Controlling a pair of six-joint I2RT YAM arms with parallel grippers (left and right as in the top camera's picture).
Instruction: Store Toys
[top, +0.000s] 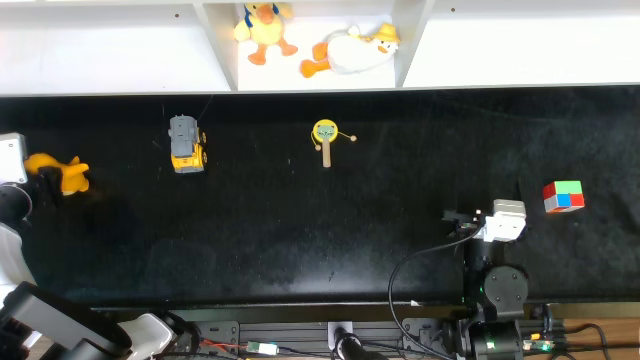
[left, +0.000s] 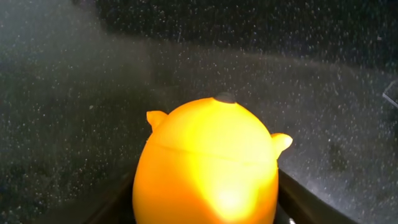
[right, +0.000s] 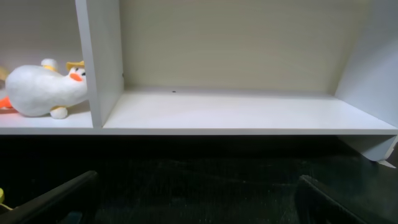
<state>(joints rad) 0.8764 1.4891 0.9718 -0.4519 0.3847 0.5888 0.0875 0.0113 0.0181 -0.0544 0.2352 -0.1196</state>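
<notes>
Two arms, one orange toy (top: 60, 173) in hand at the far left of the table (top: 300, 230).
Top view: best lifted well clear before crossing to the shelf (top: 100, 50). Left wrist view: left gripper (left: 208, 205) clenched round the toy. Right wrist view: right gripper (right: 199, 199) spread wide, empty, facing the shelf.

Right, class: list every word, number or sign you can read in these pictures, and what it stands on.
None can be read.
The rattle has a face pattern too small to make out.
The truck, cube, yellow duck, white duck and yellow toy show no print.
</notes>
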